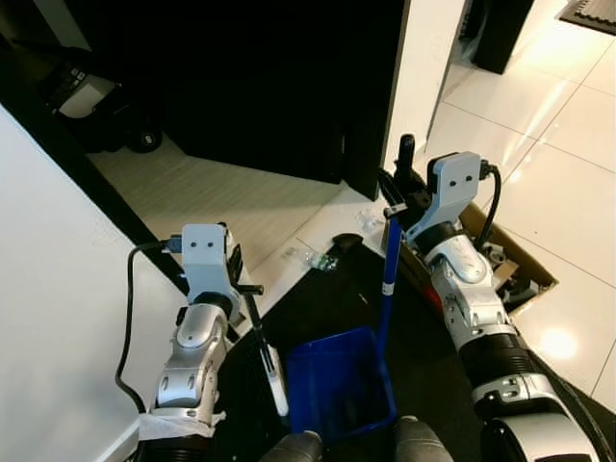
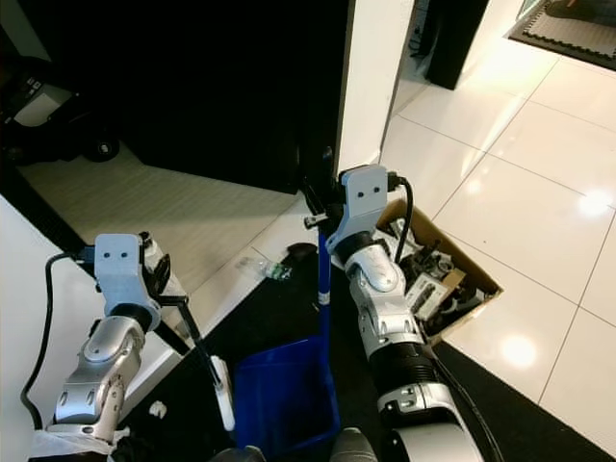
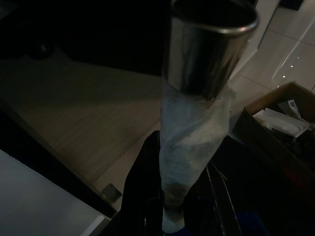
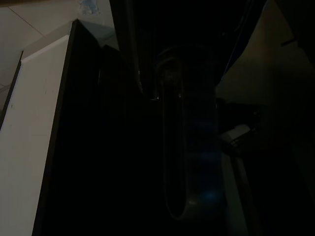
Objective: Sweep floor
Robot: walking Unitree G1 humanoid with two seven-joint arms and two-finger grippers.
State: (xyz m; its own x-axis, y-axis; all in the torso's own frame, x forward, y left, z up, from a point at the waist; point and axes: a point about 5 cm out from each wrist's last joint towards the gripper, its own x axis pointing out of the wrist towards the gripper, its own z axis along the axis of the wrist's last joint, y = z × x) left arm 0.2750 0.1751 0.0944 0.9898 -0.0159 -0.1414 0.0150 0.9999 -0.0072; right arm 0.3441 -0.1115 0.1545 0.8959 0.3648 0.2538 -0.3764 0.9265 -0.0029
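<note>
Left eye view: the right gripper (image 1: 402, 192) is closed around the blue dustpan handle (image 1: 389, 269), which stands upright behind the blue pan (image 1: 337, 380) on the dark mat. The left gripper (image 1: 252, 289) clasps the broom's handle (image 1: 262, 342). Plastic litter (image 1: 313, 256) lies on the pale floor ahead; an open cardboard box (image 1: 520, 265) sits beside the right arm.
</note>
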